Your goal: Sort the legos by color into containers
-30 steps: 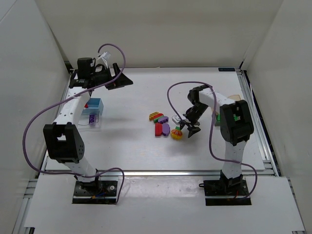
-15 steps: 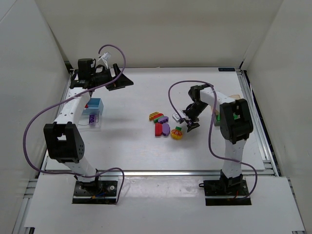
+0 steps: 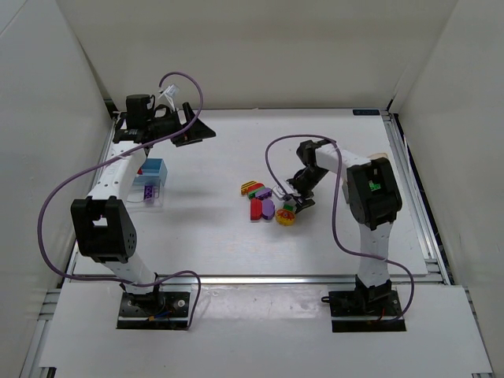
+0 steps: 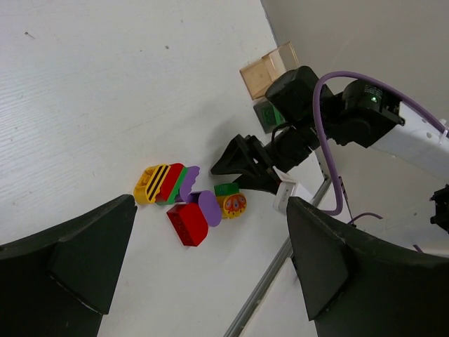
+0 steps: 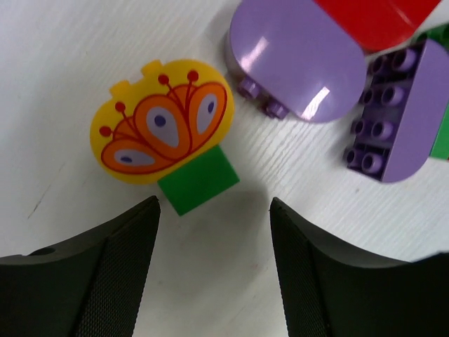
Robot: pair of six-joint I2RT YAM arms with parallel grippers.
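The legos lie in a small pile at mid-table: a striped yellow-red-green one (image 3: 252, 187), a red one (image 3: 256, 209), a rounded purple one (image 3: 268, 208) and a yellow-orange one on a green base (image 3: 286, 216). My right gripper (image 3: 294, 203) is open and low, right beside the yellow-orange lego (image 5: 165, 137); its green base (image 5: 198, 180) lies just ahead of the open fingers. The purple legos (image 5: 295, 60) lie beyond. My left gripper (image 3: 194, 131) is open and empty, high at the back left. The blue container (image 3: 153, 168) and the clear container (image 3: 149, 194) stand at the left.
The tan container (image 4: 269, 69) and a dark-clear container holding something green (image 4: 265, 114) stand at the right edge, largely hidden behind the right arm in the top view. The table's metal rim (image 3: 409, 173) runs along the right.
My right gripper has moved left and down toward the pile, ending beside the yellow-orange lego. The left arm has not moved.
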